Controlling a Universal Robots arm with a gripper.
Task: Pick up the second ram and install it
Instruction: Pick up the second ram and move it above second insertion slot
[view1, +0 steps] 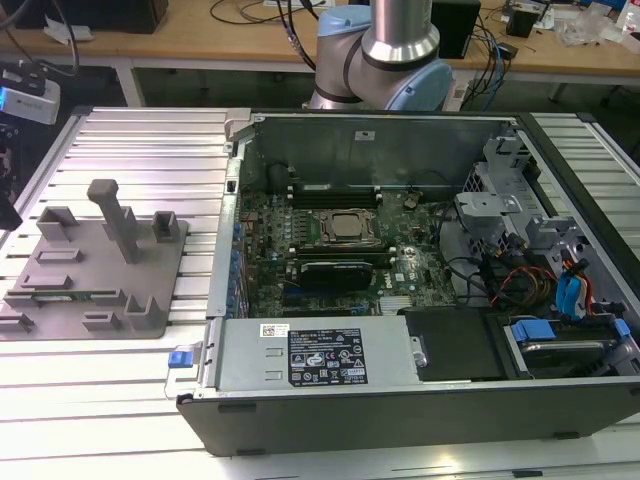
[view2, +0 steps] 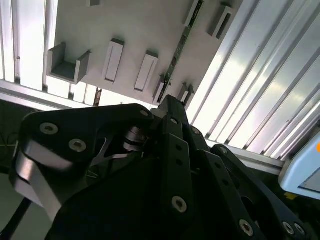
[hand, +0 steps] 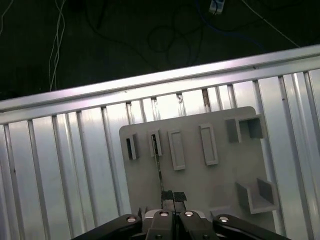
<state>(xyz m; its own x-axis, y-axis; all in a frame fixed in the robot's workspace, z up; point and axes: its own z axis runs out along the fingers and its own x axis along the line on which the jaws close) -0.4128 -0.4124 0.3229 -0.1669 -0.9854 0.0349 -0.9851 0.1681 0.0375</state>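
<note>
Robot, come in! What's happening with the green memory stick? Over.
Gripper above the grey tray, near one end of the second ram. Second ram on the tray, not yet installed. Nothing seen in the way.

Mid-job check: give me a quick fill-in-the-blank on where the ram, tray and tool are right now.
1. The tool hangs over the grey ____, where the ram sits.
2. The tray lies to the exterior view's ____ of the open case.
3. The ram's board is ____ in colour.

Missing words: tray; left; green.
</note>
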